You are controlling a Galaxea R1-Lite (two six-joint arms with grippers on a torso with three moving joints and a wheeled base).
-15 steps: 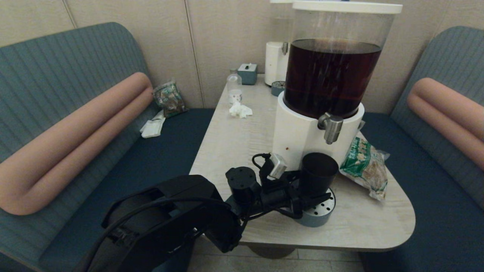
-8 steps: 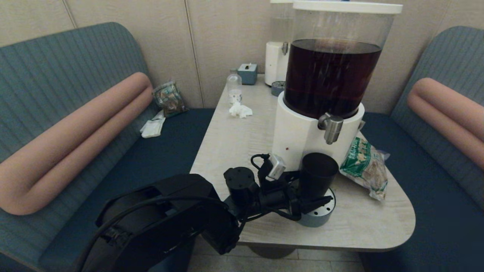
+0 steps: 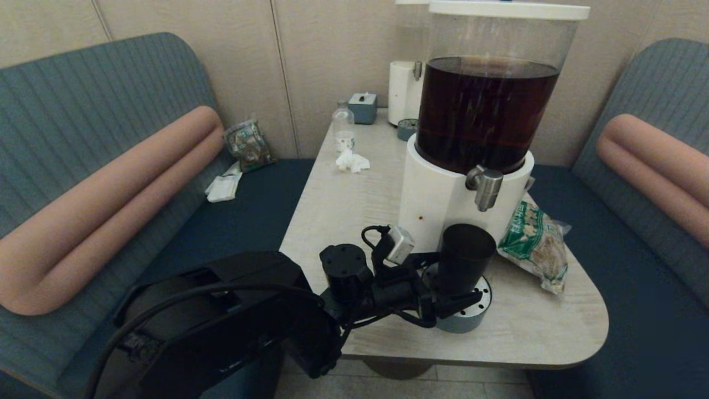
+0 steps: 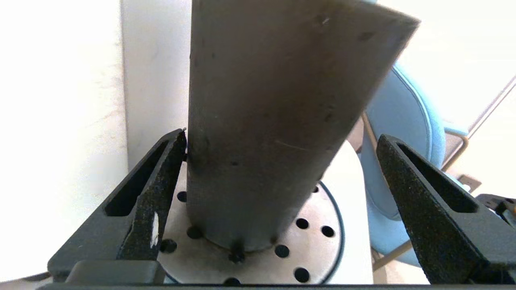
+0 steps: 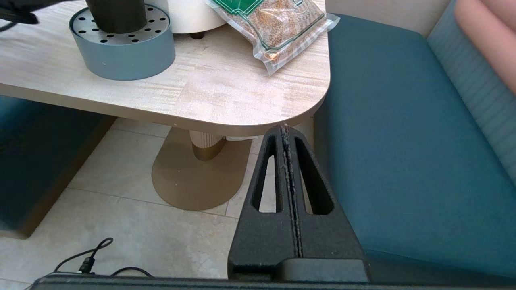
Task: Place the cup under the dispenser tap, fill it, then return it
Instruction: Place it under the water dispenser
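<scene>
The black cup stands upright on the round perforated drip tray, below the steel dispenser tap and slightly to its left. The tap projects from the white base under the tank of dark brown liquid. My left gripper is open around the cup's lower half. In the left wrist view the cup fills the gap of the left gripper; one finger touches it and the other stands apart. My right gripper is shut and empty, parked below the table's near right corner.
A green snack bag lies right of the tray. At the table's far end are a small clear bottle, a crumpled tissue, a tissue box and a second white dispenser. Benches flank the table.
My left arm has drawn back a little toward the near left, its fingers still around the cup. The cup stays on the tray. The right arm has not moved.
</scene>
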